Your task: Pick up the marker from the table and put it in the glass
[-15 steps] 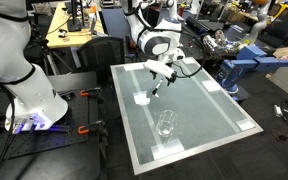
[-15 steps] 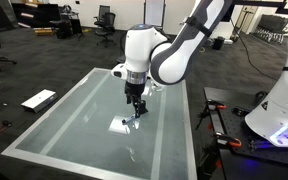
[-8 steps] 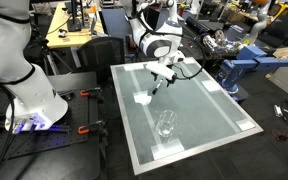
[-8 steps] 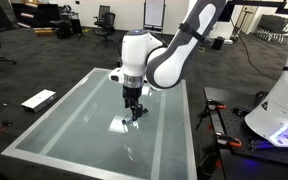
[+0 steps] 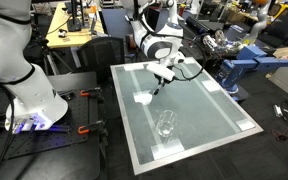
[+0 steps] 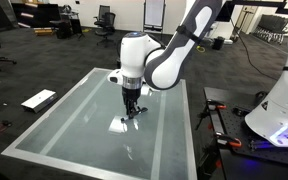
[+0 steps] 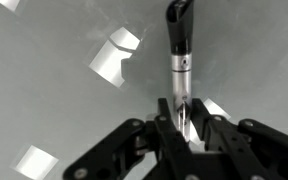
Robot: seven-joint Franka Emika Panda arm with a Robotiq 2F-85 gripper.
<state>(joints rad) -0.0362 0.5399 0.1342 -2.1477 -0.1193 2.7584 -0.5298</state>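
In the wrist view the marker [image 7: 179, 55], a thin dark stick with a silvery middle, lies on the glossy pale table [image 7: 44, 100] and points away from me. Its near end sits between the black fingers [image 7: 162, 118] of my gripper [image 7: 182, 118], which is closing on it. In both exterior views the gripper [image 5: 155, 90] [image 6: 132, 111] reaches down to the table [image 5: 219, 115] [image 6: 64, 120] beside a white tape patch [image 5: 142, 99] [image 6: 119, 126]. The clear glass [image 5: 166, 124] stands upright nearer the table's front edge, apart from the gripper.
More white tape patches [image 7: 115, 57] lie on the table. A second white robot base [image 5: 24, 85] stands beside the table, with a wooden workbench [image 5: 69, 25] behind and blue equipment [image 5: 239, 65] at the far side. Office chairs [image 6: 104, 20] stand in the background.
The jaws have gone from wide open to partly closed and are still closing round the marker's near end. The gripper has sunk slightly toward the table; the glass has not moved.
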